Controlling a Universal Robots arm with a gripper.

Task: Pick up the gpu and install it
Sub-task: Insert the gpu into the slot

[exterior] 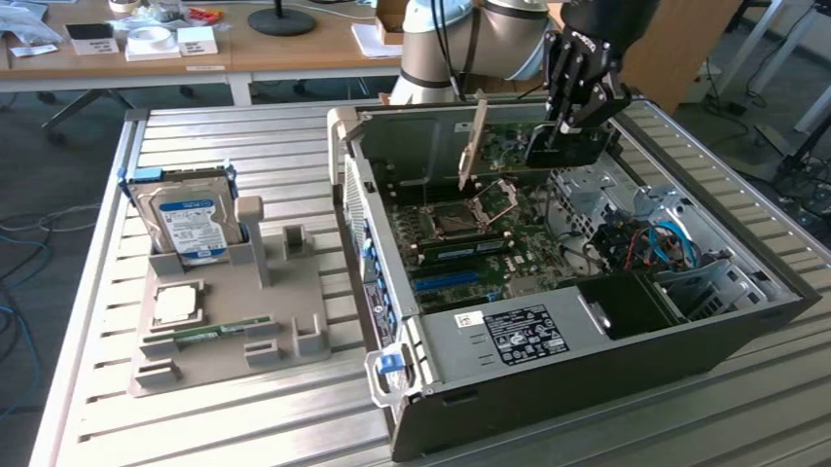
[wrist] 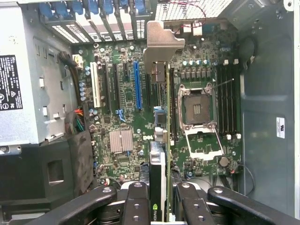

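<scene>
The gpu (exterior: 571,148) hangs above the open computer case (exterior: 727,321), over the far end of the green motherboard (exterior: 493,258), with my gripper (exterior: 575,115) shut on its black cooler end. In the wrist view the gpu (wrist: 158,159) appears edge-on between my fingers (wrist: 136,206), and its silver bracket (wrist: 161,40) points toward the case's rear slots. The card appears lengthwise between the blue expansion slot (wrist: 137,84) and the CPU socket (wrist: 199,110). It does not touch a slot yet.
On the exterior view's left, a grey fixture (exterior: 279,302) holds a blue-labelled hard drive (exterior: 193,222), a CPU (exterior: 178,304) and a RAM stick (exterior: 221,331). The power supply (exterior: 520,331), a black drive cage (exterior: 630,302) and cables (exterior: 649,248) crowd the case's near end.
</scene>
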